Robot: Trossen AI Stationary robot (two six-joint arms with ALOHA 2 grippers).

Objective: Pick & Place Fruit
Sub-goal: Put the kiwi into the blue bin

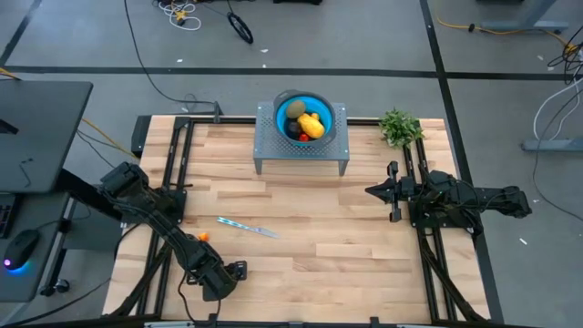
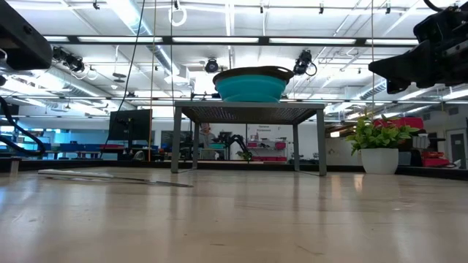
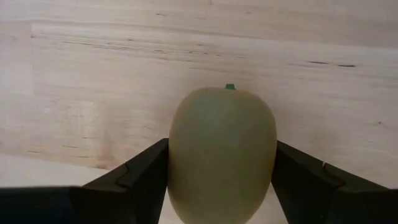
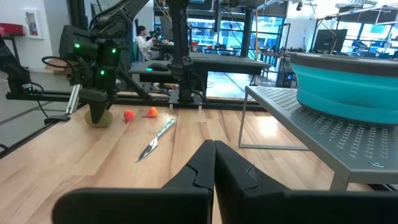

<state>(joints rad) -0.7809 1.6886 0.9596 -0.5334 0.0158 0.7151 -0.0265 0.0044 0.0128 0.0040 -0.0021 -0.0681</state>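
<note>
Left gripper point(image 3: 221, 171): clamped on a pale green fruit point(image 3: 222, 152) at the table's point(image 1: 364, 237) near-left edge.
Right gripper point(image 4: 213, 163): closed, parked at the right edge.
Open room: bare wood mid-table.
Writing: none readable.

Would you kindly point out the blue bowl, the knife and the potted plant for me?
Bowl point(image 1: 281, 119): high view, on its blue rim, left side.
Knife point(image 1: 246, 226): high view, on the middle of its blade.
Plant point(image 2: 379, 134): low view, on its green leaves above the white pot.
</note>
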